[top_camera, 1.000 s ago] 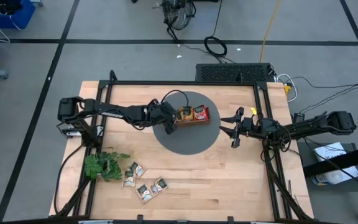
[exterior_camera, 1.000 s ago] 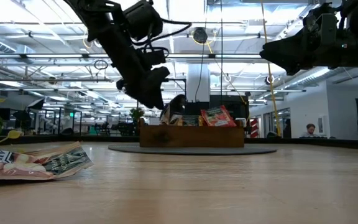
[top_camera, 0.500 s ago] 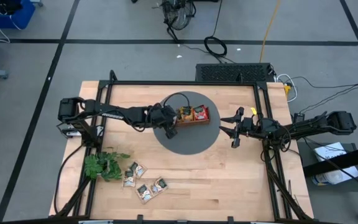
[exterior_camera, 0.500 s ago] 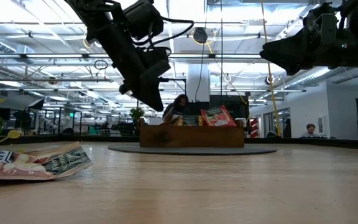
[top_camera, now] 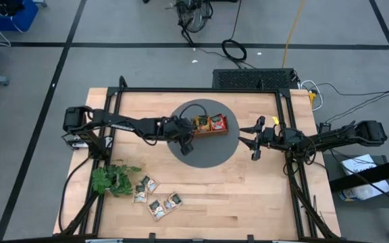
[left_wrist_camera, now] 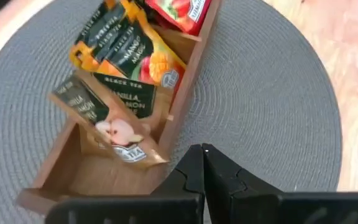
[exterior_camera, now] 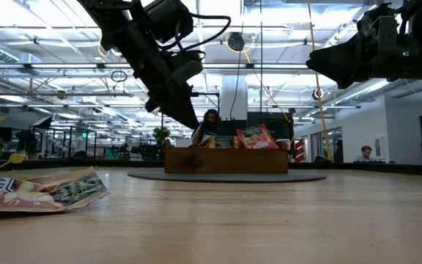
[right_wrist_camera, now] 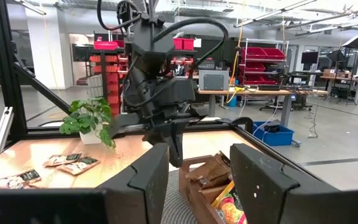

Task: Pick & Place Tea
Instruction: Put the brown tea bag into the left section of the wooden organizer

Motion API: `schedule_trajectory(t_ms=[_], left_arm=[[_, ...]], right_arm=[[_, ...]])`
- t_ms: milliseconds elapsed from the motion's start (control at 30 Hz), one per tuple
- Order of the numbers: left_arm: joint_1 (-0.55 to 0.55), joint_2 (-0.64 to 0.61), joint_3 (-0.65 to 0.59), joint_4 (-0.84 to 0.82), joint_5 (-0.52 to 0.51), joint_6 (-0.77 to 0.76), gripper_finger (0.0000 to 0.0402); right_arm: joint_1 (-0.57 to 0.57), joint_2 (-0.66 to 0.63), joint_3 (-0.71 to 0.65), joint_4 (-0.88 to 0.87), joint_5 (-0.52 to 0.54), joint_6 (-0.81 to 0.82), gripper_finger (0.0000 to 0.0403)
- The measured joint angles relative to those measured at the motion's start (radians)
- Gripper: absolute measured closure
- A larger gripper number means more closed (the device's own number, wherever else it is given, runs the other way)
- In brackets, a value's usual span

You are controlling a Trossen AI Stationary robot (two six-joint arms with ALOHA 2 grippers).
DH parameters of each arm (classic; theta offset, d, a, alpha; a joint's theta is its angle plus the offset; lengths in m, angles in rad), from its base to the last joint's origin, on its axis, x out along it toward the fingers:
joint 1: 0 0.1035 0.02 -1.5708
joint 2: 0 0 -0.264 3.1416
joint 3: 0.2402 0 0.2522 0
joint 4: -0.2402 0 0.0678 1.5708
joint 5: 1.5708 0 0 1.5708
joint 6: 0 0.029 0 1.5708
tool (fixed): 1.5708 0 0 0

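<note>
A brown three-compartment wooden tray (top_camera: 210, 125) stands on a round grey mat (top_camera: 204, 150). Tea sachets stick up out of it: two pale-brown ones (left_wrist_camera: 114, 127) in one end compartment, orange-yellow ones (left_wrist_camera: 129, 53) in the middle, and a red one (left_wrist_camera: 182, 9) at the other end. Several more sachets (top_camera: 155, 197) lie flat on the table near the front edge. My left gripper (left_wrist_camera: 202, 163) hangs shut and holding nothing over the mat, just off the tray's near wall, slanting down. My right gripper (top_camera: 254, 143) stands open to the tray's right, clear of it.
A green plant stands in a white pot at the near left, beside the loose sachets. A black frame (top_camera: 286, 135) borders the table's sides and far edge. Bare wood stretches between the mat and the table's front edge.
My left gripper has shut its fingers on nothing. It has turned, its tip swinging a little away from the tray toward the table's near edge. The sachets in the tray have stayed in place.
</note>
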Motion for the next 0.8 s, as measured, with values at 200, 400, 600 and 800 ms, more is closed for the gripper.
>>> schedule_trajectory(t_ms=[200, 400, 600, 800], left_arm=[[-0.002, 0.064, 0.001, 0.019, 0.017, -0.012, 0.0400], [0.010, 0.130, 0.000, 0.028, -0.033, -0.019, 0.0400], [0.011, 0.120, -0.001, 0.030, -0.017, -0.011, 0.0400], [0.012, 0.101, 0.003, 0.051, -0.004, 0.010, 0.0400]], right_arm=[[0.000, 0.000, 0.000, 0.000, 0.000, 0.000, 0.0248], [0.000, -0.001, 0.000, 0.001, 0.000, 0.000, 0.0248], [0.000, 0.000, 0.000, 0.002, 0.000, 0.000, 0.0248], [0.000, 0.000, 0.000, 0.000, 0.000, 0.000, 0.0248]])
